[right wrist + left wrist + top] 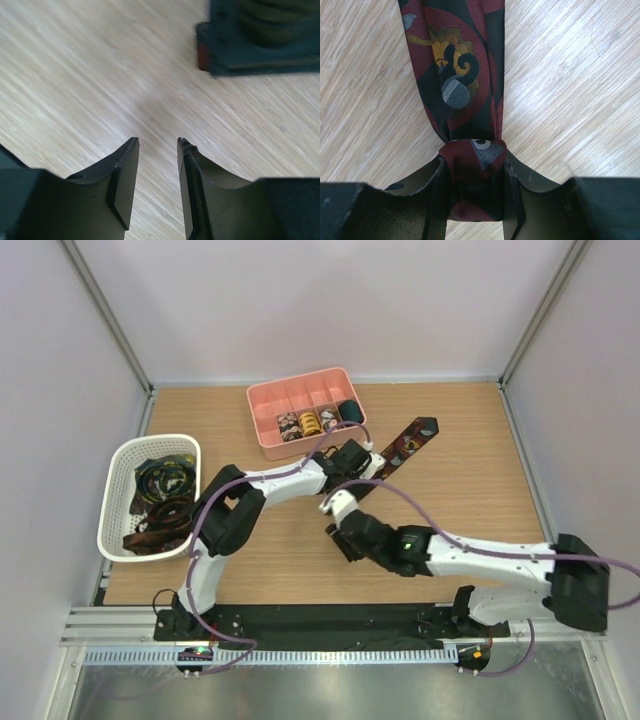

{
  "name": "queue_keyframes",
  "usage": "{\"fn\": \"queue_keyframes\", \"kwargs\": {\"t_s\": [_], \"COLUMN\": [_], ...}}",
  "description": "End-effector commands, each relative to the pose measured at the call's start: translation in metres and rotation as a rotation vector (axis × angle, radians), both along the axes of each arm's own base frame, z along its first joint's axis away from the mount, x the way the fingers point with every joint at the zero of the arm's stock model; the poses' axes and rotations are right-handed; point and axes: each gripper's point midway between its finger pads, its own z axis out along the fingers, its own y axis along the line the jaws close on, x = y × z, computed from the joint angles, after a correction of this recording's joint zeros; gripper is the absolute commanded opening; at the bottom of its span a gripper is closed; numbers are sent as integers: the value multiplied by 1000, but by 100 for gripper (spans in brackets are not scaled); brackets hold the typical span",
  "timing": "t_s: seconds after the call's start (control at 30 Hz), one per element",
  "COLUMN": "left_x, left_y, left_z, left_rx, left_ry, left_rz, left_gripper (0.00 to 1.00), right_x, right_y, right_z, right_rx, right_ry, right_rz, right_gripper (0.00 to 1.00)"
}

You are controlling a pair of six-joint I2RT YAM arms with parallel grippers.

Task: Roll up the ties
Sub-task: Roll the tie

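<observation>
- Rolling barely started — left gripper (476, 167) pinches the tie (455, 75) by its folded end; the rest lies flat on the table (580, 75).
- Right gripper (157, 150) empty, jaws slightly apart.
- Next, likely: wind the coil along the tie, kept tight.

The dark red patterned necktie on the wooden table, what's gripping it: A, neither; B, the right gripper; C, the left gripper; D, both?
C: the left gripper pinches the folded end of the dark red patterned necktie; the right gripper is open, holding nothing.
</observation>
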Motion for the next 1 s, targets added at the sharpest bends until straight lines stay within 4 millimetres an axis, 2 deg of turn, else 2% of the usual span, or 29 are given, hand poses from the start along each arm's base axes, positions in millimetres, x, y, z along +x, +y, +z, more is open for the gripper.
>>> {"fn": "queue_keyframes", "kwargs": {"t_s": [0.0, 0.03, 0.07, 0.1, 0.13, 0.17, 0.2, 0.27, 0.3, 0.37, 0.4, 0.43, 0.53, 0.97], "left_x": [-51, -52, -53, -54, -54, -55, -56, -57, -57, -60, -62, -63, -66, -71], "left_y": [60, 60, 61, 61, 60, 61, 60, 61, 61, 62, 63, 62, 63, 62], "left_z": [-60, -61, -61, -62, -61, -63, -63, -63, -62, -62, -62, -62, -62, -56], "left_rx": [258, 264, 265, 267, 265, 271, 268, 275, 276, 280, 282, 284, 292, 311], "left_ry": [240, 245, 251, 256, 258, 265, 271, 279, 279, 294, 309, 316, 339, 391], "left_rz": [28, 28, 27, 26, 27, 28, 28, 29, 31, 29, 29, 26, 30, 39], "left_gripper": [19, 19, 19, 19, 19, 19, 19, 19, 19, 19, 19, 19, 19, 17], "right_x": [7, 7, 3, 7, 10, 12, 16, 23, 34, 40, 44, 47, 55, 84], "right_y": [25, 35, 42, 44, 52, 56, 58, 67, 71, 69, 75, 73, 73, 57], "right_z": [11, 20, 18, 0, 7, 2, -13, -15, -19, -24, -23, -32, -40, -53], "right_rx": [-193, -233, -281, -390, -424, -477, -559, -636, -718, -820, -838, -898, -967, -1086], "right_ry": [-183, -214, -234, -243, -261, -273, -283, -302, -346, -370, -385, -396, -415, -447], "right_rz": [50, 70, 84, 82, 81, 88, 79, 62, 38, 35, 29, 28, 21, -11], "right_gripper": [45, 46, 47, 47, 48, 50, 51, 54, 55, 58, 59, 63, 67, 69]}}
